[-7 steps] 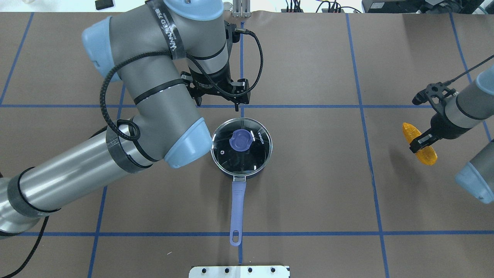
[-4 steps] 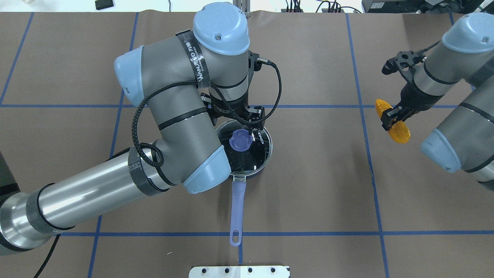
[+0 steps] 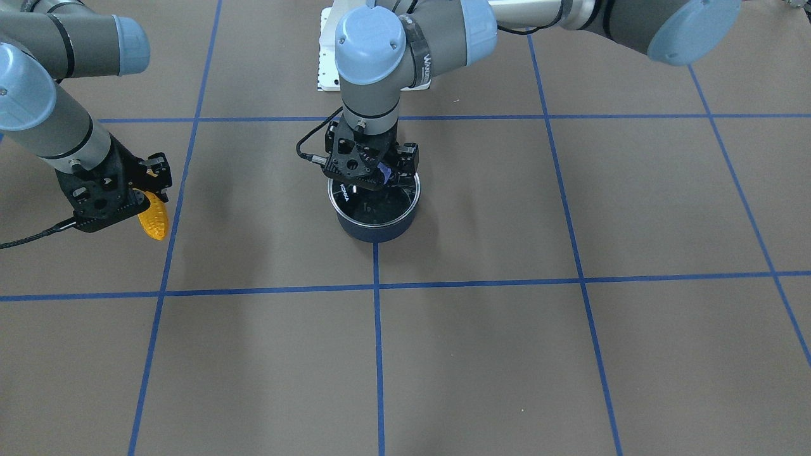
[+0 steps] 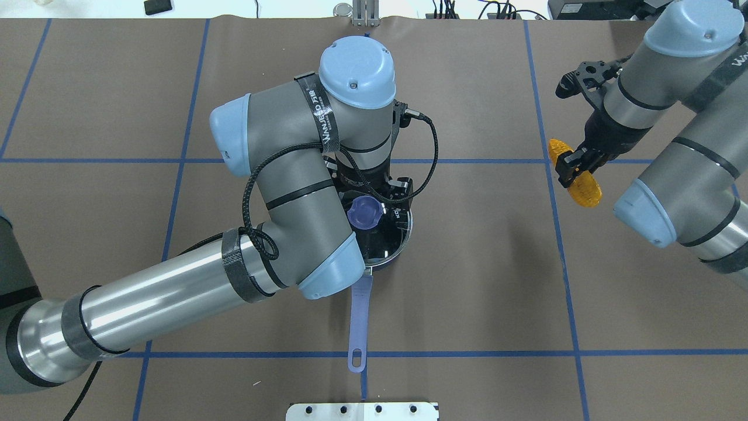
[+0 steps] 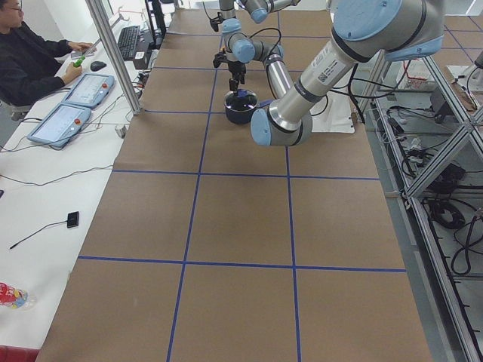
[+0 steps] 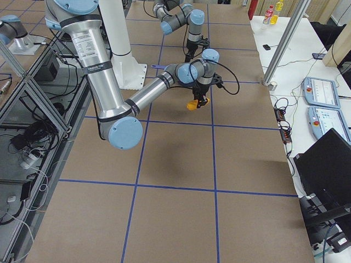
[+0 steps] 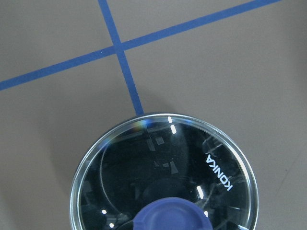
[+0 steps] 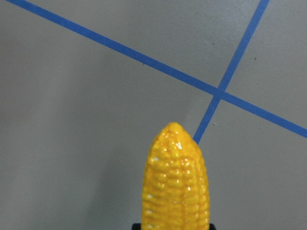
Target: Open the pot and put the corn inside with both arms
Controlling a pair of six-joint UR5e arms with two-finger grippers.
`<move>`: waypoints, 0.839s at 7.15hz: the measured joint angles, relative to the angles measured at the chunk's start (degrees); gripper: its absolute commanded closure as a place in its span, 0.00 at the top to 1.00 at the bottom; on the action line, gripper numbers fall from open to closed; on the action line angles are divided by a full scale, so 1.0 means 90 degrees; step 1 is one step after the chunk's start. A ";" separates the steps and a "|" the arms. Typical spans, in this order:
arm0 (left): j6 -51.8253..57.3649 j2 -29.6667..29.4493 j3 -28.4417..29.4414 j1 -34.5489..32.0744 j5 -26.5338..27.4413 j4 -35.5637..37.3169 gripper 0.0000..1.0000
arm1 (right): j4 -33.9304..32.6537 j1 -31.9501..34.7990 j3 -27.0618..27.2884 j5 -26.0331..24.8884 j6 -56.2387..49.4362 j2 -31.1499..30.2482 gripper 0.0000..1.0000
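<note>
The main risk lies at the lid (image 7: 163, 163). The left pincer (image 3: 375, 172) hangs right over the pot (image 3: 374, 229) with its jaws seemingly apart and nothing in them. In the overhead view the blue knob (image 4: 363, 211) shows free at about 7 o'clock of the pincer body, so the two may not be squarely lined up. If the jaws shut off-centre, they could pinch only the knob's edge and the glass lid could slip out on the lift, drop back on the rim or slide onto the worktop (image 4: 467, 292). A sideways push could also turn the light pot about its long handle (image 4: 359, 316), which points to 6 o'clock.

The second risk is timing. The right pincer (image 4: 570, 166) is clamped across the middle of the corn (image 4: 575, 172), held off the worktop well apart from the pot, at about 2 o'clock of it in the overhead view. I judge that bringing it in before the lid is clear would crowd the 2 arms over 1 small opening.

The pot is the only container, and the lid sits on it. Through the glass only a dark interior and reflections show. I see nothing inside.
</note>
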 measured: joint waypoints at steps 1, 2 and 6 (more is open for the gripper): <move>-0.0014 0.0014 0.0020 0.0009 -0.0002 -0.0041 0.99 | -0.0005 -0.0008 -0.0005 0.0000 -0.0002 0.0022 0.38; -0.0036 0.0045 0.0060 0.0018 -0.0003 -0.0149 0.99 | -0.0007 -0.0011 -0.0008 0.0001 -0.0003 0.0029 0.38; -0.0342 0.0197 0.0157 0.0101 -0.0012 -0.0590 0.71 | 0.0000 -0.0036 -0.0008 -0.0003 0.0005 0.0033 0.38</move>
